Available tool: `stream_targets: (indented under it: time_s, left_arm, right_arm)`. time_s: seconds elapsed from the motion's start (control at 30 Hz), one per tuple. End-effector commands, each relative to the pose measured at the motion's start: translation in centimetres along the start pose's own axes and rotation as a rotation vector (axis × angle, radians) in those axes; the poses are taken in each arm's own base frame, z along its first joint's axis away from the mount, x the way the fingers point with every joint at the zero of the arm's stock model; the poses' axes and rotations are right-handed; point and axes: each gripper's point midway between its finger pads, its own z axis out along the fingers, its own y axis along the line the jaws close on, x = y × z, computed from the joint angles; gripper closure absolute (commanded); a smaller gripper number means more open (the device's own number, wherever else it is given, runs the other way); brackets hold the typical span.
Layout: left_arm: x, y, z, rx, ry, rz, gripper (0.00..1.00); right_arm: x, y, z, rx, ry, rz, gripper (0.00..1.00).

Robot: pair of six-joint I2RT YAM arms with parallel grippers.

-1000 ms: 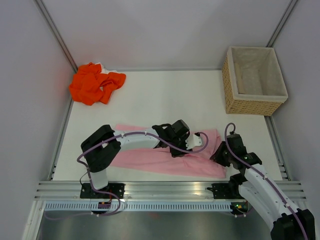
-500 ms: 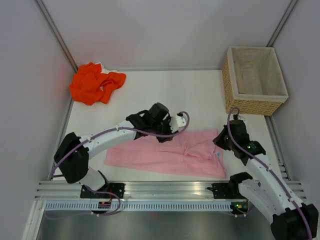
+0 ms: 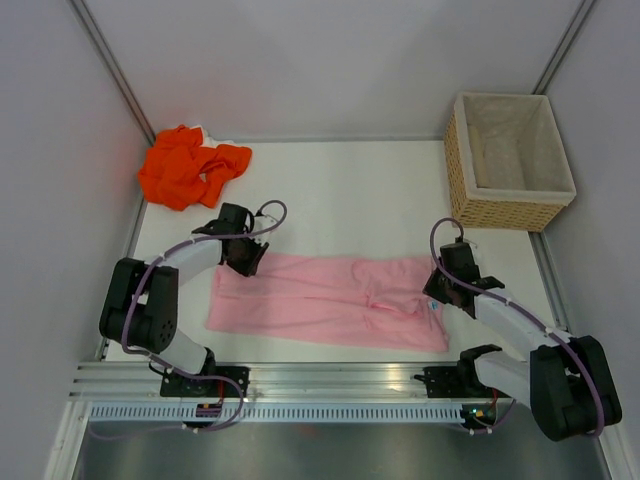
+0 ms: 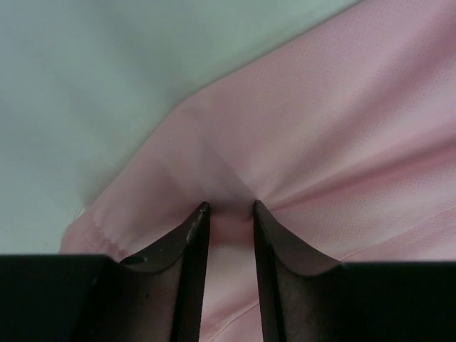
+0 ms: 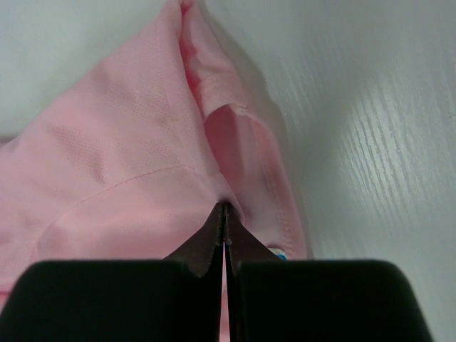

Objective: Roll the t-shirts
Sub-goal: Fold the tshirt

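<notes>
The pale pink t-shirt (image 3: 320, 300) lies stretched flat in a long strip across the near middle of the table. My left gripper (image 3: 243, 262) sits at its far left corner, and in the left wrist view the fingers (image 4: 229, 208) stand part open over the pink cloth (image 4: 342, 128), with creases running out from the tips. At the shirt's right end, my right gripper (image 3: 435, 295) is shut (image 5: 225, 206) on pink fabric (image 5: 121, 157) beside the hem and a small label (image 5: 281, 251). The orange t-shirt (image 3: 190, 165) lies crumpled in the far left corner.
A wicker basket (image 3: 500, 212) with pale lining stands at the far right. Grey walls with metal posts close in the sides and back. An aluminium rail runs along the near edge by the arm bases.
My left gripper has swept from the shirt's middle right to its far left corner, pulling the pink cloth out longer and flatter. My right gripper shifted slightly farther along the right end.
</notes>
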Motion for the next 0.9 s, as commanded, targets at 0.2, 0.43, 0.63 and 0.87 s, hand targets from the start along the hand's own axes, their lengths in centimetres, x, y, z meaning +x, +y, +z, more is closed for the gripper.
stream_targets:
  time_s: [0.2, 0.43, 0.63, 0.87]
  left_arm:
    - [4.3, 2.5, -0.1, -0.028, 0.087, -0.055, 0.65]
    - [0.8, 0.8, -2.3, 0.071, -0.046, -0.049, 0.60]
    - [-1.3, 2.2, -4.8, 0.019, -0.113, -0.063, 0.59]
    - [1.7, 5.0, -3.9, -0.069, -0.013, -0.135, 0.59]
  right_arm:
    - [-1.1, -0.2, 0.8, 0.006, -0.026, -0.067, 1.00]
    - [-4.1, 5.5, -1.7, -0.180, -0.054, -0.187, 0.98]
    - [-7.2, 7.4, -3.1, -0.212, -0.144, -0.166, 0.94]
    - [-6.1, 5.5, 1.6, -0.085, -0.076, -0.166, 0.99]
